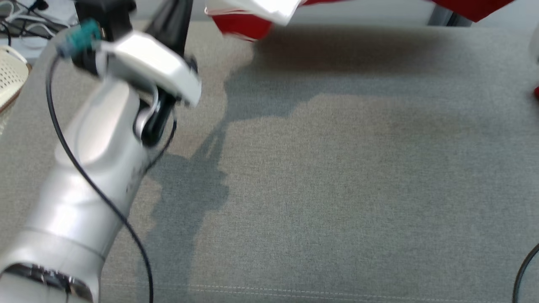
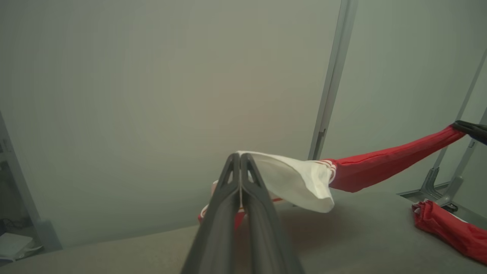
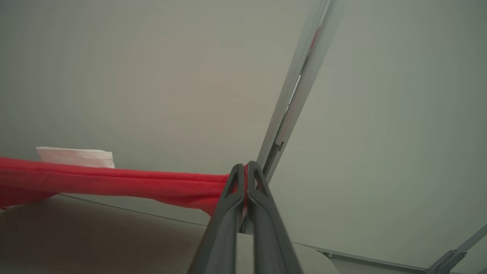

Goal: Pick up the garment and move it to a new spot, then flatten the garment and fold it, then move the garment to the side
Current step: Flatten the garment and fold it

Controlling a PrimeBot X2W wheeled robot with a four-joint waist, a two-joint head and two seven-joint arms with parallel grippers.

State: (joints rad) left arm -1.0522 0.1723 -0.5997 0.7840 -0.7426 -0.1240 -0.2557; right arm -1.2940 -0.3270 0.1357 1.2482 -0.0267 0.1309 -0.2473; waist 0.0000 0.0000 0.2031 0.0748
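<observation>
The garment [image 2: 380, 163] is red with a white part, and it hangs stretched in the air above the grey cloth-covered table [image 1: 337, 189]. My left gripper [image 2: 240, 156] is shut on its white end [image 2: 296, 179]. My right gripper [image 3: 245, 166] is shut on a red edge of the garment [image 3: 114, 182], and it appears as dark fingers [image 2: 471, 129] at the far right of the left wrist view. A separate red garment lies on the table. In the head view the garment [image 1: 248, 19] runs along the top edge, beyond my left arm [image 1: 97, 139].
A cream basket [image 1: 10, 75] and some cables [image 1: 25, 17] sit off the table's left end. Grey metal frame posts [image 2: 331, 87] stand behind the table in front of a plain wall. A black cable [image 1: 524, 273] curves in at the lower right.
</observation>
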